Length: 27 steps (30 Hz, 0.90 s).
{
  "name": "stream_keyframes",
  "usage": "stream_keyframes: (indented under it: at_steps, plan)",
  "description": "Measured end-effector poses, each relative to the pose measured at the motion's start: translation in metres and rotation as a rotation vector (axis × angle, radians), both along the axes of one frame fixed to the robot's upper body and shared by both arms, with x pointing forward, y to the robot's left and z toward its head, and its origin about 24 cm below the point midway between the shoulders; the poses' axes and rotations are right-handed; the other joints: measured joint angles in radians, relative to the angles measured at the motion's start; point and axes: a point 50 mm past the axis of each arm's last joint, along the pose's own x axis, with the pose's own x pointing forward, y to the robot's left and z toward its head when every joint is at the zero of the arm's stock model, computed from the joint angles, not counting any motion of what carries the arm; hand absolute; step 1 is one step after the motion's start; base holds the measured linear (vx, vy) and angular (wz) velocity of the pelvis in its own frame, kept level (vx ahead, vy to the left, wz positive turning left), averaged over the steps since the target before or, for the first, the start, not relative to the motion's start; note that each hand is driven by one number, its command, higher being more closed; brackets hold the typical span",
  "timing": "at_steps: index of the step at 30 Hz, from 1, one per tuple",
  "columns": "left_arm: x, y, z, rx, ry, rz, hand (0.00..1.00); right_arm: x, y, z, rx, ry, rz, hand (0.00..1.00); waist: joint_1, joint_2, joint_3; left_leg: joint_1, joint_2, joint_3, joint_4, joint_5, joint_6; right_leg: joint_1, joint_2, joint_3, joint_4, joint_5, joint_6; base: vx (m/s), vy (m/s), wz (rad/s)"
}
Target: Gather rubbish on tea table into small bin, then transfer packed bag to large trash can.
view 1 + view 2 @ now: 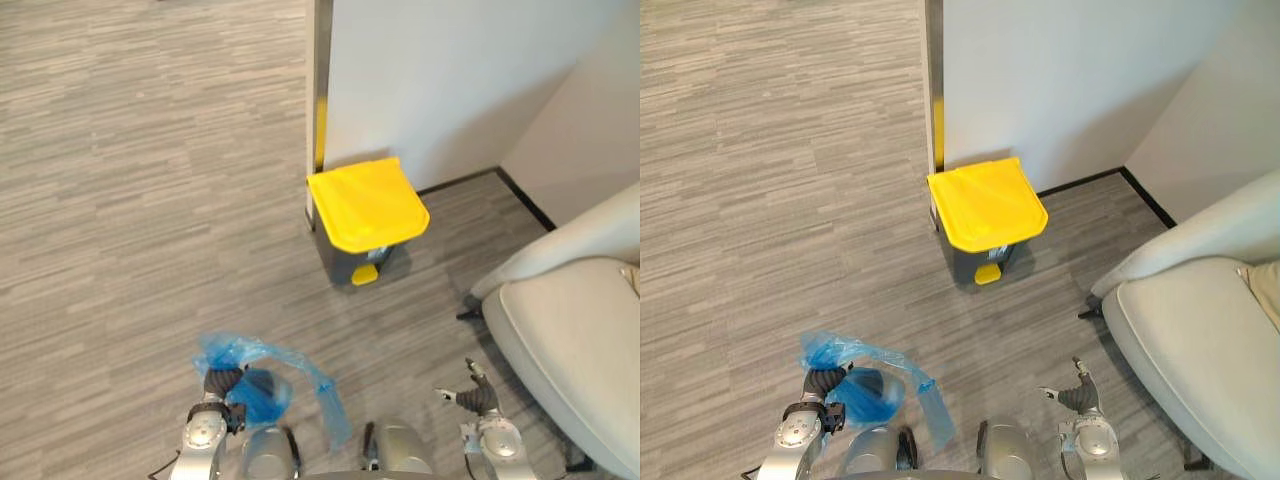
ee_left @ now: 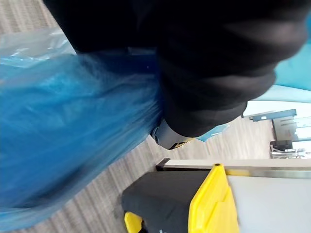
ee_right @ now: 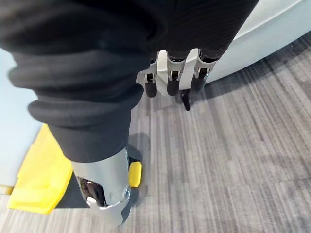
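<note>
A grey trash can with a shut yellow lid (image 1: 367, 203) and a yellow foot pedal (image 1: 365, 274) stands on the floor against a white wall. My left hand (image 1: 222, 384) is at the bottom left, shut on the gathered neck of a blue plastic bag (image 1: 262, 393), which hangs beside it with a loose strip trailing to the right. The blue bag (image 2: 63, 126) spreads wide in the left wrist view, with the trash can (image 2: 194, 204) beyond it. My right hand (image 1: 476, 398) is low at the bottom right, empty, its fingers (image 3: 174, 77) relaxed.
A pale upholstered seat (image 1: 575, 330) stands at the right, close to my right hand. A white wall panel with a metal edge (image 1: 320, 90) rises behind the can. Grey striped carpet (image 1: 150, 180) stretches to the left.
</note>
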Motion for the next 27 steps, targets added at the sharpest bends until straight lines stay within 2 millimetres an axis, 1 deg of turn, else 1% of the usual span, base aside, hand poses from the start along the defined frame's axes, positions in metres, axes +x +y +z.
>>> stream_keyframes:
  at_steps: [1,2,3,4,5,6,7,8,9,10,11,12,13,14,15,16,17,18,19,20,22,25,27]
  plan:
    - [0.004,0.006,0.003,0.016,-0.01,0.004,1.0,0.002,-0.001,0.0,-0.003,0.0,0.004,0.0,-0.001,0.006,0.004,0.051,0.004,-0.022,-0.046,0.0,-0.001,-0.061,0.008,-0.026,-0.113,-0.011,-0.026,0.43,-0.05,0.15]
    - [0.006,0.006,0.003,0.014,-0.013,0.006,1.0,0.002,-0.003,-0.002,-0.008,0.009,0.004,0.0,-0.003,0.013,0.008,0.069,0.011,-0.029,-0.062,0.0,-0.001,-0.073,0.019,-0.028,-0.183,-0.005,-0.036,0.54,-0.097,0.4]
    - [0.013,0.006,0.003,0.003,-0.015,0.014,1.0,0.004,-0.01,-0.003,-0.025,0.027,0.005,0.0,-0.016,0.031,0.018,0.095,0.028,-0.052,-0.079,0.003,-0.005,-0.091,0.042,-0.032,-0.375,0.042,-0.061,0.43,-0.108,0.52]
    - [0.015,0.007,0.002,0.004,-0.009,0.018,1.0,0.005,-0.013,-0.004,-0.033,0.038,0.002,0.0,-0.024,0.033,0.019,0.112,0.03,-0.065,-0.089,0.005,-0.021,-0.086,0.054,-0.033,-0.518,0.114,-0.06,0.68,-0.196,0.78]
    - [0.015,0.009,0.0,0.002,0.001,0.029,1.0,-0.003,-0.019,-0.008,-0.041,0.071,-0.012,0.0,-0.033,0.022,0.014,0.14,0.019,-0.1,-0.092,-0.001,-0.07,-0.058,0.064,-0.016,-0.678,0.353,-0.092,0.67,-0.187,0.51]
    - [0.015,0.003,-0.006,-0.024,0.021,0.04,1.0,0.0,-0.029,-0.007,-0.065,0.086,-0.022,0.0,-0.026,0.079,0.016,0.135,0.062,-0.142,-0.066,0.003,-0.1,-0.033,0.093,-0.021,-0.676,0.375,-0.119,0.66,-0.175,0.38]
    - [0.017,0.003,-0.004,-0.023,0.014,0.036,1.0,0.004,-0.031,-0.004,-0.064,0.07,-0.037,0.0,-0.026,0.078,0.017,0.112,0.052,-0.161,-0.033,0.047,-0.133,-0.047,0.078,-0.014,-0.629,0.326,-0.114,0.5,-0.142,0.28]
    - [0.019,0.0,-0.004,-0.034,0.01,0.037,1.0,0.002,-0.036,-0.003,-0.065,0.07,-0.064,0.0,-0.032,0.079,0.019,0.111,0.044,-0.177,0.02,0.113,-0.163,-0.04,0.049,-0.028,-0.561,0.262,-0.114,0.49,-0.167,0.63]
    - [0.019,-0.007,-0.006,-0.057,0.008,0.039,1.0,-0.005,-0.039,-0.006,-0.065,0.084,-0.08,0.0,-0.041,0.079,0.021,0.086,0.043,-0.173,0.158,0.225,-0.155,0.032,0.029,-0.052,-0.535,0.201,-0.115,0.5,-0.203,0.67]
    - [0.018,-0.01,-0.007,-0.067,0.008,0.04,1.0,-0.008,-0.039,-0.006,-0.066,0.088,-0.081,0.0,-0.04,0.068,0.027,0.058,0.059,-0.168,0.245,0.285,-0.156,0.073,0.019,-0.055,-0.548,0.188,-0.115,0.47,-0.147,0.49]
    - [0.018,-0.014,-0.007,-0.082,0.003,0.041,1.0,-0.007,-0.039,-0.004,-0.065,0.076,-0.083,0.0,-0.027,0.079,0.027,-0.001,0.116,-0.134,0.409,0.238,-0.139,0.146,0.031,-0.068,-0.586,0.181,-0.121,0.41,-0.091,0.1]
    - [0.019,-0.016,-0.007,-0.088,-0.001,0.04,1.0,-0.004,-0.036,-0.002,-0.06,0.056,-0.084,0.0,-0.017,0.078,0.027,-0.051,0.152,-0.091,0.488,0.178,-0.119,0.195,0.037,-0.075,-0.621,0.18,-0.123,0.44,-0.038,-0.03]
    - [0.021,-0.019,-0.006,-0.098,-0.012,0.037,1.0,0.0,-0.034,0.001,-0.048,0.025,-0.09,0.0,-0.003,0.069,0.025,-0.117,0.171,-0.029,0.496,0.13,-0.103,0.242,0.036,-0.078,-0.662,0.18,-0.123,0.33,-0.012,-0.07]
    - [0.022,-0.021,-0.004,-0.101,-0.022,0.033,1.0,0.001,-0.033,0.002,-0.043,0.016,-0.096,0.0,0.003,0.065,0.022,-0.155,0.173,0.003,0.456,0.117,-0.082,0.257,0.034,-0.084,-0.681,0.18,-0.123,0.3,0.039,-0.05]
    - [0.024,-0.022,-0.002,-0.103,-0.031,0.03,1.0,0.001,-0.034,0.002,-0.035,0.01,-0.11,0.0,0.003,0.069,0.02,-0.184,0.167,0.036,0.362,0.115,-0.078,0.27,0.034,-0.094,-0.698,0.177,-0.117,0.27,0.111,-0.07]
    - [0.025,-0.021,-0.002,-0.101,-0.034,0.029,1.0,-0.001,-0.036,0.002,-0.034,0.008,-0.135,0.0,0.003,0.088,0.01,-0.198,0.154,0.075,0.168,0.16,-0.078,0.283,0.043,-0.101,-0.704,0.162,-0.09,0.26,0.141,-0.1]
    - [0.023,-0.022,-0.003,-0.103,-0.027,0.03,1.0,-0.004,-0.04,0.002,-0.033,0.012,-0.158,0.0,0.003,0.109,0.001,-0.203,0.155,0.093,0.06,0.21,-0.055,0.287,0.066,-0.1,-0.702,0.149,-0.072,0.28,0.163,-0.06]
    - [0.021,-0.018,-0.005,-0.092,-0.01,0.029,1.0,-0.009,-0.038,-0.003,-0.01,0.028,-0.193,0.0,0.001,0.093,-0.002,-0.171,0.148,0.103,0.031,0.173,-0.045,0.294,0.064,-0.096,-0.694,0.13,-0.053,0.27,0.138,0.07]
    - [0.023,-0.018,-0.004,-0.086,-0.016,0.021,1.0,-0.016,-0.036,-0.006,0.005,0.044,-0.221,0.0,0.001,0.063,-0.012,-0.158,0.114,0.108,-0.01,0.177,-0.042,0.285,0.041,-0.091,-0.69,0.13,-0.053,0.28,0.141,0.11]
    - [0.023,-0.018,-0.004,-0.086,-0.016,0.02,1.0,-0.019,-0.036,-0.008,0.008,0.052,-0.226,0.0,0.003,0.049,-0.02,-0.152,0.102,0.117,-0.021,0.176,-0.042,0.278,0.03,-0.08,-0.692,0.129,-0.052,0.18,0.101,0.05]
    - [0.021,-0.016,-0.005,-0.078,-0.008,0.017,1.0,-0.019,-0.034,-0.008,0.014,0.052,-0.226,0.0,0.001,0.035,-0.029,-0.127,0.083,0.138,-0.035,0.176,-0.041,0.285,0.013,-0.054,-0.697,0.129,-0.052,0.13,0.075,-0.18]
    - [0.02,-0.011,-0.004,-0.051,-0.003,-0.005,1.0,-0.019,-0.033,-0.009,0.017,0.054,-0.226,0.0,0.002,0.033,-0.03,-0.095,0.074,0.167,-0.071,0.176,-0.042,0.297,0.009,-0.032,-0.706,0.131,-0.051,0.11,0.012,-0.24]
    - [0.019,-0.007,-0.004,-0.037,0.008,-0.008,1.0,-0.023,-0.033,-0.013,0.022,0.078,-0.235,0.0,0.0,0.034,-0.031,-0.071,0.076,0.185,-0.096,0.176,-0.042,0.296,0.012,-0.011,-0.707,0.131,-0.049,0.05,-0.049,-0.28]
